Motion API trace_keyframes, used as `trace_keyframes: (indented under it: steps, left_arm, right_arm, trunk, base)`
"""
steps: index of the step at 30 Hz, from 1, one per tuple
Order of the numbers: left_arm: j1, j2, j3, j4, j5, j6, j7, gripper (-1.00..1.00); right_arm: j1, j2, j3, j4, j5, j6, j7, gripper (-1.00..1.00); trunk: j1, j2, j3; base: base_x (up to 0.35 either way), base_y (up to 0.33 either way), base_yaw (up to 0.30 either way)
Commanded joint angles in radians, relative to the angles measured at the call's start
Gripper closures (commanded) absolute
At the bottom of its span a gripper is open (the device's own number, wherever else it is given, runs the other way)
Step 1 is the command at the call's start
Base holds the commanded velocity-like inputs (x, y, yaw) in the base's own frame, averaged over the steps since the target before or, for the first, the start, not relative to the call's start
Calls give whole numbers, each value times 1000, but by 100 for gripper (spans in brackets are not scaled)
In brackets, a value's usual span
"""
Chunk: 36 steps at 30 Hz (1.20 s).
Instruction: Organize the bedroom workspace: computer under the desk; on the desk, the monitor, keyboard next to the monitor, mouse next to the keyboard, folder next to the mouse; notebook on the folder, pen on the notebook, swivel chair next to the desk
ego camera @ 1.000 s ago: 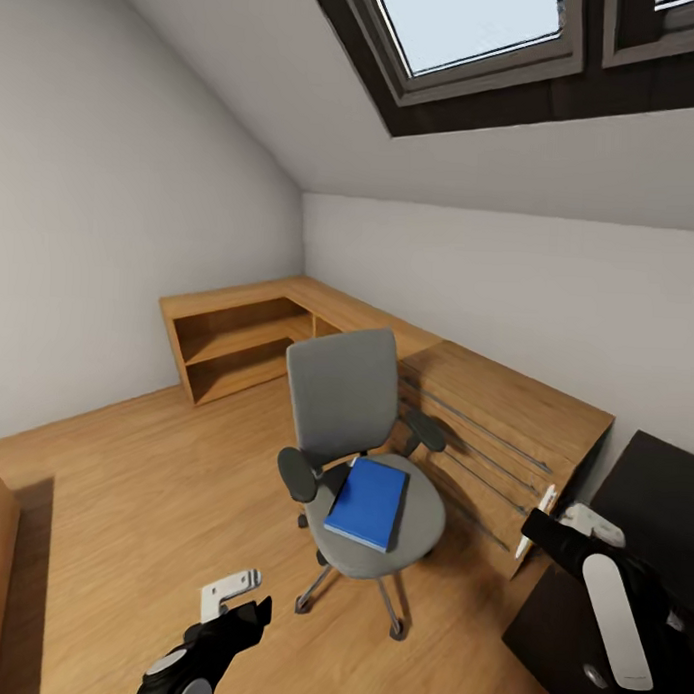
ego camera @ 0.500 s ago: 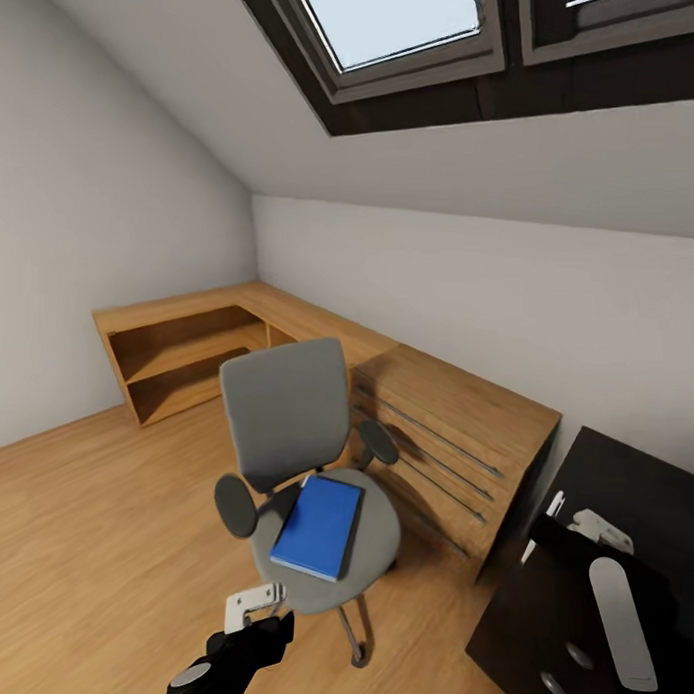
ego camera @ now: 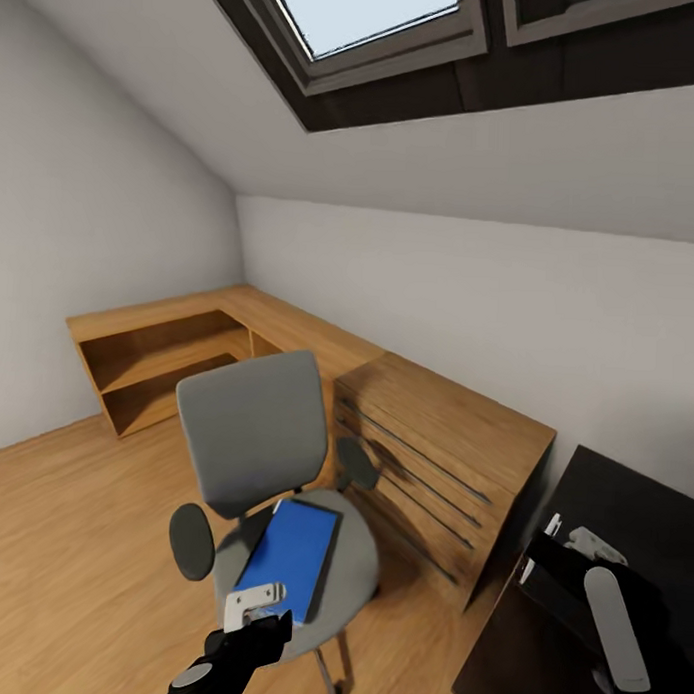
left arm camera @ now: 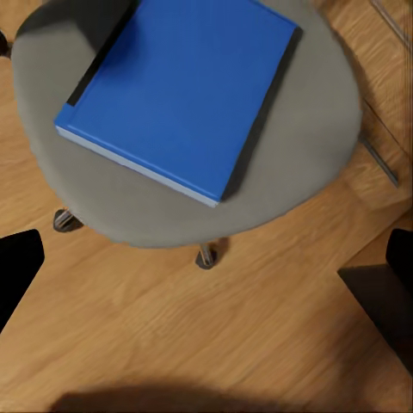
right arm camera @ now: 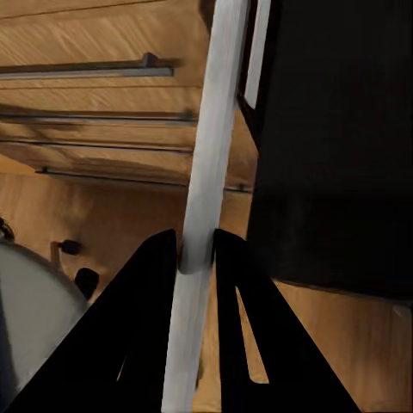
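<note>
The swivel chair [ego camera: 249, 424], grey with black armrests, stands on the wooden floor against a wooden dresser. The bright blue folder [ego camera: 290, 555] lies flat on its seat, and the left wrist view shows the folder [left arm camera: 181, 86] from above. My left gripper [ego camera: 256, 609] hovers open over the seat's near edge, just short of the folder, with its fingers [left arm camera: 17, 271] spread wide. My right gripper [ego camera: 546, 546] is shut on the pen [right arm camera: 206, 172], a thin white stick, beside the black desk [ego camera: 632, 497] at the right. The desk's corner [right arm camera: 344, 129] lies right behind the pen.
A light wooden dresser [ego camera: 444, 430] with long bar handles stands between chair and desk. A low open wooden shelf unit [ego camera: 156, 360] runs along the far left wall. A sloped ceiling with a skylight [ego camera: 368, 18] hangs overhead. Bare wooden floor [ego camera: 70, 537] lies left of the chair.
The whole view has shifted, bringing the chair nearer and further left. My left gripper now hangs over the seat's near edge beside the folder. The right gripper keeps the pen.
</note>
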Motion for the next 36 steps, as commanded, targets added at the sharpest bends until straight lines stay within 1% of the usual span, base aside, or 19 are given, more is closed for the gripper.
trace_keyframes:
  steps: [1,3,6,8,9,13,14,17,20,21,25,27,31,32,33,34,36]
  left_arm:
    - [0,0,0,-2,10,1,9,-100]
    - [0,0,0,-2,9,1,9,-100]
    - [0,0,0,-2,9,1,9,-100]
    - [0,0,0,-2,9,1,9,-100]
    - [0,0,0,-2,9,1,9,-100]
    - [0,1,0,-2,5,-4,9,-100]
    - [0,1,0,-2,4,-10,8,-100]
    - [0,1,0,-2,2,-13,9,-100]
    - [0,2,1,-5,3,-17,4,-100]
    - [0,2,1,-11,3,-17,2,-100]
    - [0,1,1,-32,3,-17,1,-100]
    - [0,0,0,-41,4,-17,1,-100]
    - [0,-1,0,-48,5,-17,1,-100]
    - [0,-2,-1,-50,5,-17,1,-100]
    - [0,-2,-6,-52,5,-17,1,-100]
    - [0,-2,-8,-52,5,-17,1,-100]
    - [0,-2,-10,-52,5,-17,1,-100]
  right_arm:
    - [-1,-2,-1,15,-12,1,-9,100]
    - [-2,-11,-2,37,-11,1,-9,100]
    - [-3,-32,-3,72,-13,-3,-9,100]
    - [-5,-39,-3,92,-13,-12,-9,100]
    - [-7,-42,-3,121,-12,-17,-9,100]
    - [-11,-44,-4,164,-11,-22,-9,100]
    - [-12,-43,-1,175,-9,-38,-9,100]
    - [-12,-42,2,178,-9,-46,-9,100]
    - [-12,-41,5,200,-10,-55,-9,100]
    - [-13,-39,9,207,-10,-70,-8,100]
    - [-13,-38,35,252,-8,-83,-8,100]
    - [-20,-39,40,275,-7,-99,-9,100]
    - [-53,-42,45,359,-4,-147,-8,100]
    - [-75,-42,46,403,7,-169,-7,100]
    - [-101,-42,46,461,37,-201,-7,100]
    - [-110,-42,46,482,51,-214,-7,100]
    - [-116,-42,46,499,62,-224,-7,100]
  trunk:
    - [1,-1,-1]
    - [1,-1,-1]
    - [1,-1,-1]
    - [1,-1,-1]
    - [1,-1,-1]
    - [1,-1,-1]
    - [1,-1,-1]
    - [1,-1,-1]
    - [1,-1,-1]
    - [1,-1,-1]
    - [1,-1,-1]
    - [1,-1,-1]
    - [1,-1,-1]
    - [1,-1,-1]
    - [1,-1,-1]
    - [1,-1,-1]
    - [1,-1,-1]
  base:
    - [171,-297,0]
    - [116,-313,0]
    - [45,-334,0]
    - [14,-342,0]
    - [12,-345,0]
    - [96,-318,0]
    - [229,-222,0]
    - [246,-186,0]
    - [92,-32,0]
    - [12,-4,0]
    - [4,-2,0]
    - [1,0,0]
    - [0,0,0]
    - [0,0,0]
    - [0,0,0]
    - [0,0,0]
    - [0,0,0]
